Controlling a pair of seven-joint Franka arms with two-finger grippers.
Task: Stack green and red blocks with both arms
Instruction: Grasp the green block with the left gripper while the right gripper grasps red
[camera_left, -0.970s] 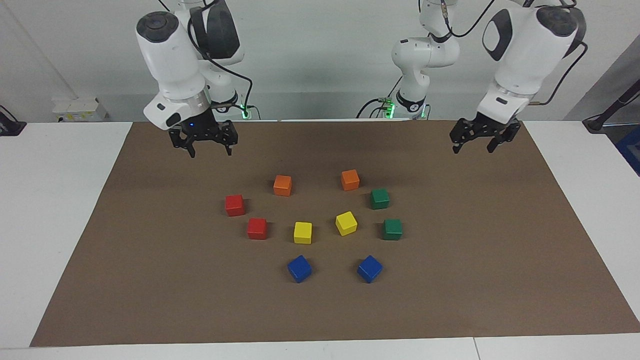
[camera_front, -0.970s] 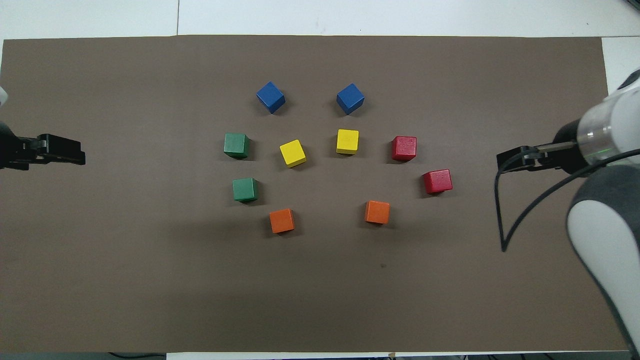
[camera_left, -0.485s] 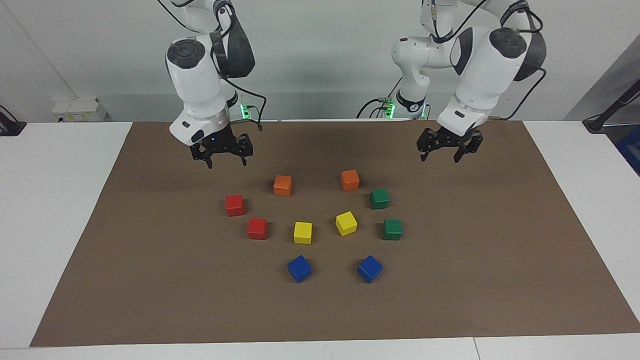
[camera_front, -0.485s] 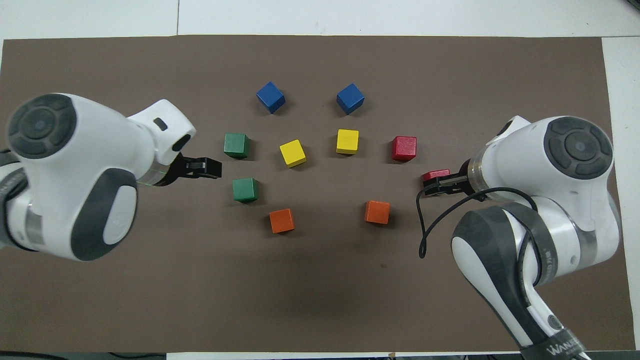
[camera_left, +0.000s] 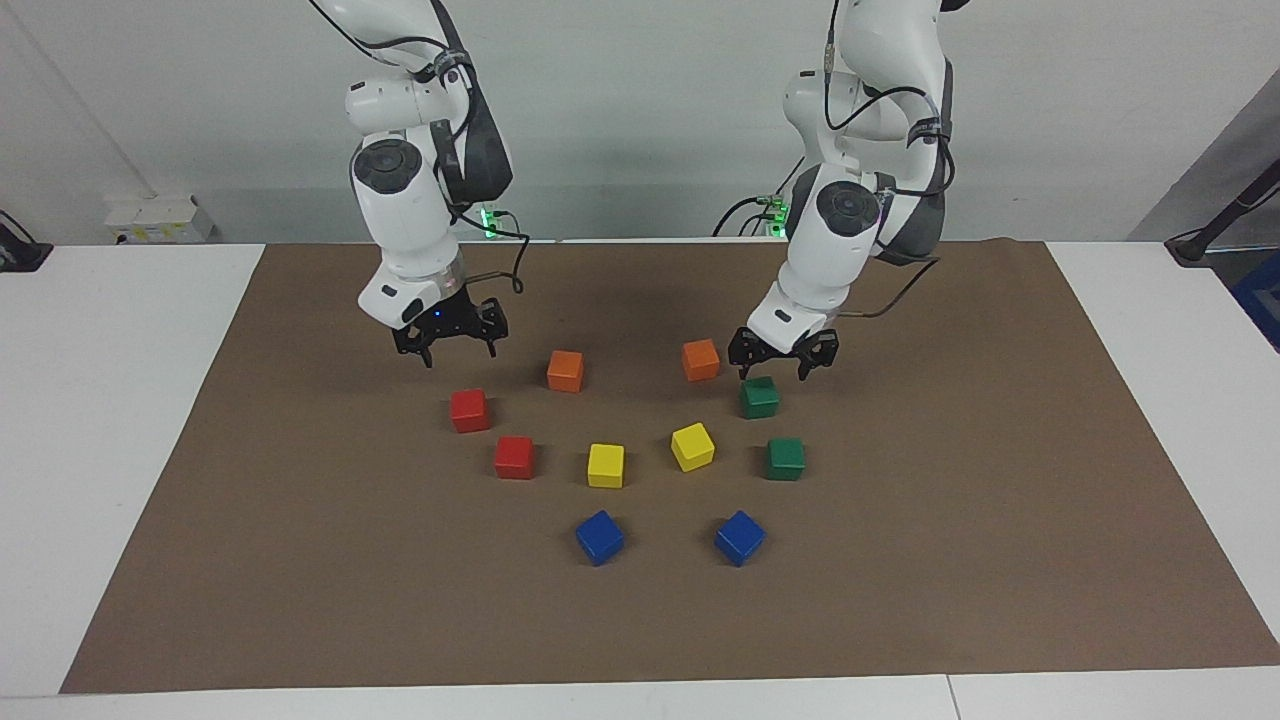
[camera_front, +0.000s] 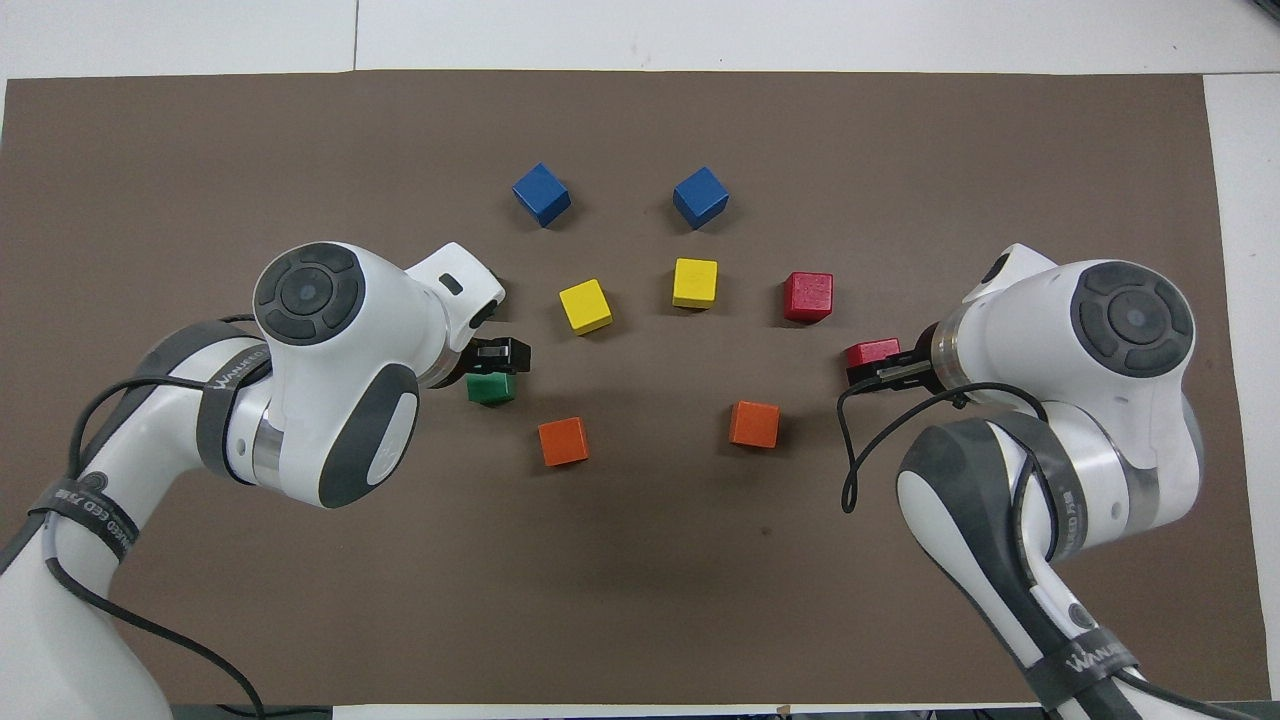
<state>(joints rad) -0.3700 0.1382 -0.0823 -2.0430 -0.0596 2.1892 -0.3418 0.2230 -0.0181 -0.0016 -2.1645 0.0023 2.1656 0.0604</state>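
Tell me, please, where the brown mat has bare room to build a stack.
The brown mat is bare at both arms' ends and on the strip between the blue cubes and the mat's edge. The ring from orange cubes to blue cubes is crowded; both claws hang there.

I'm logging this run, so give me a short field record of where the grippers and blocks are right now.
left gripper: open, above the green block nearer the robots, not touching
right gripper: open, in the air over the red block nearer the robots
second green block: on the mat
second red block: on the mat
stacks: none yet; all four lie singly
other cubes: two orange cubes, two yellow cubes, two blue cubes, untouched
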